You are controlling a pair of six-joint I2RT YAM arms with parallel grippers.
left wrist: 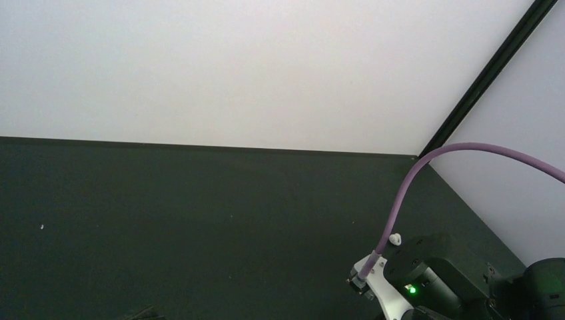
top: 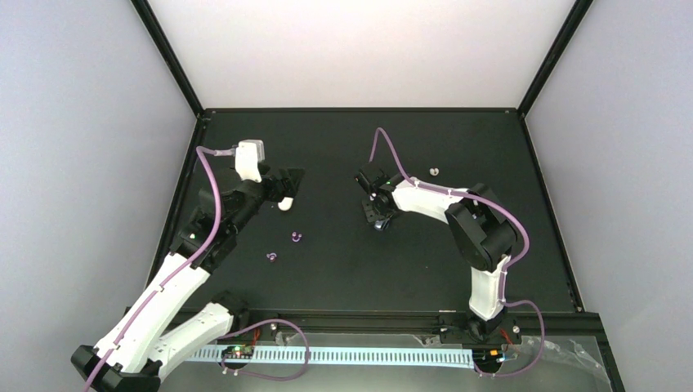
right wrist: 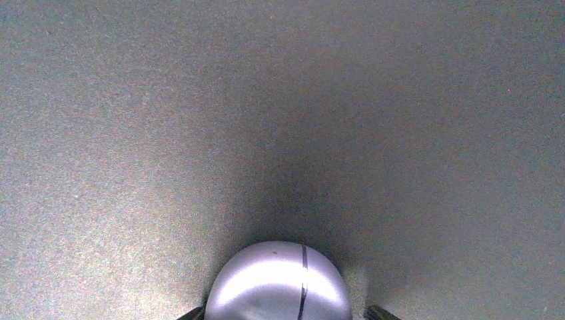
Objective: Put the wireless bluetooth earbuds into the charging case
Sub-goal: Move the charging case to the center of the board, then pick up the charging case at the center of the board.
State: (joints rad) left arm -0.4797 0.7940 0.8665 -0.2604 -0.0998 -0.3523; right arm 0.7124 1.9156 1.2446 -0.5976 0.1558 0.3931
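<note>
A rounded lavender charging case (right wrist: 276,283) lies shut on the black table, also seen in the top view (top: 382,224). My right gripper (top: 377,214) points down over it. Its fingertips (right wrist: 377,312) straddle the case, the left one at its edge, the right one a little apart. Two purple earbuds (top: 297,238) (top: 270,257) lie at left centre. One white earbud (top: 435,171) lies far right, and it shows in the left wrist view (left wrist: 396,238). The other white earbud is hidden. My left gripper (top: 288,189) hovers at a white case (top: 284,204); its jaws are not clearly shown.
The black table (top: 343,278) is bounded by a black frame (top: 359,109) and white walls. The right arm's wrist and purple cable (left wrist: 400,200) fill the lower right of the left wrist view.
</note>
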